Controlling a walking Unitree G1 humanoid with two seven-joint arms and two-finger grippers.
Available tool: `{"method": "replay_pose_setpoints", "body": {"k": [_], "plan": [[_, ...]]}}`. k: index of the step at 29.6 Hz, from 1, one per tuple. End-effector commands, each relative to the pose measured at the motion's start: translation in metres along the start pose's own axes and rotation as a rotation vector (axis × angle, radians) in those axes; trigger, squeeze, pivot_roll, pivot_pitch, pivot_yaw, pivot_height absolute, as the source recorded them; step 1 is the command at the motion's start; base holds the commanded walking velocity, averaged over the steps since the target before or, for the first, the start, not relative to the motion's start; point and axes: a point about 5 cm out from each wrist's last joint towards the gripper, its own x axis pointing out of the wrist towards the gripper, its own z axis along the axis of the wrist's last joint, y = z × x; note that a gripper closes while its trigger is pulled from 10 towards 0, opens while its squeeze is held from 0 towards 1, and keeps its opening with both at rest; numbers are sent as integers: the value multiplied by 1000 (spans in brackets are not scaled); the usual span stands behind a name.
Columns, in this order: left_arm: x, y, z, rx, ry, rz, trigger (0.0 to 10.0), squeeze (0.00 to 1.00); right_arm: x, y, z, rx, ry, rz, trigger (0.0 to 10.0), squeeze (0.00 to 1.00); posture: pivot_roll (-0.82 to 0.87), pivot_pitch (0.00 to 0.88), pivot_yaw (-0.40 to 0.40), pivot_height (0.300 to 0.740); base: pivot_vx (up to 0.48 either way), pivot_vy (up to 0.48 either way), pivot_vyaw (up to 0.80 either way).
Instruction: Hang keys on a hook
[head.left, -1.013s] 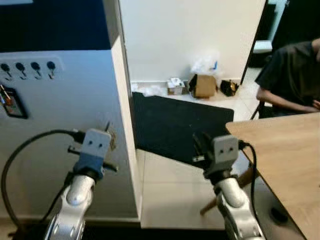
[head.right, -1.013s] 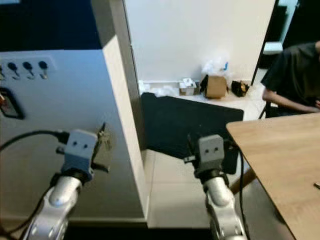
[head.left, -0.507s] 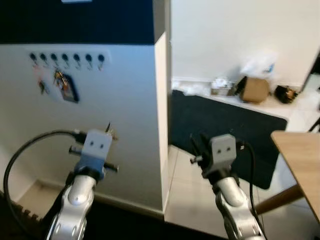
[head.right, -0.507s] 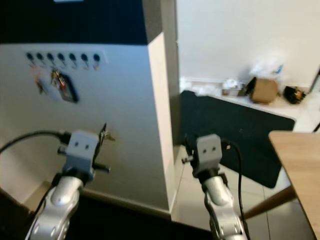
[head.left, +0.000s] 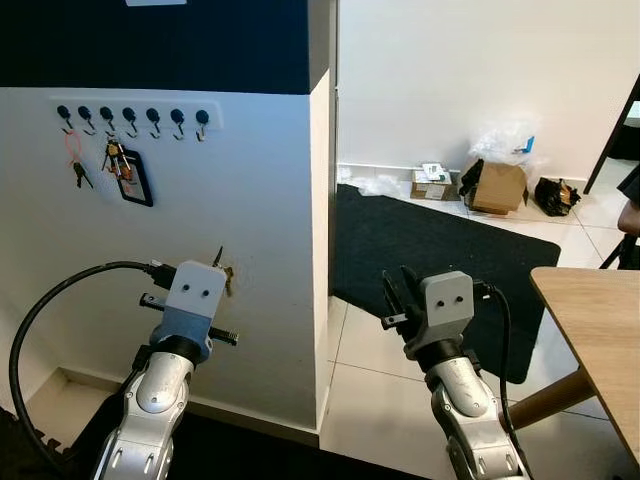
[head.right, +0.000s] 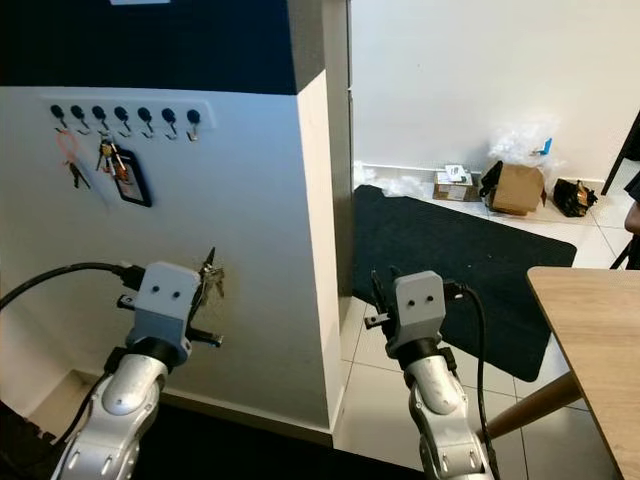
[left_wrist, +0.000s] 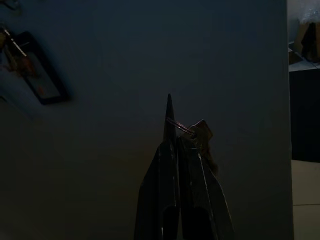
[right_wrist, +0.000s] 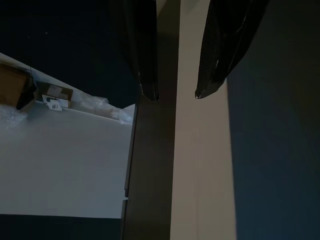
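Head stereo pair: looks forward and down from behind both arms; shares white wall (head.left: 250, 230), hook rail (head.left: 135, 112) far left, black mat (head.right: 450, 260) far right, table corner (head.left: 590, 330) near right.
Left wrist view: close, dark, faces same wall along left gripper (left_wrist: 172, 135).
Right wrist view: faces wall corner between right gripper (right_wrist: 176, 95) fingers; cardboard box (right_wrist: 15, 85) shared with head pair.
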Motion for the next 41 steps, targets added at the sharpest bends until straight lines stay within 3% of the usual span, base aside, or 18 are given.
{"method": "replay_pose_setpoints", "body": {"k": [1, 41], "plan": [[-1, 0, -6, -5, 27, 3, 10000, 0, -4, 1, -5, 25, 13, -6, 10000, 0, 104, 120, 70, 740, 0, 480, 0], [-1, -1, -7, 8, 27, -5, 10000, 0, -6, 0, -5, 36, 14, -8, 10000, 0, 101, 134, 74, 740, 0, 433, 0]]}}
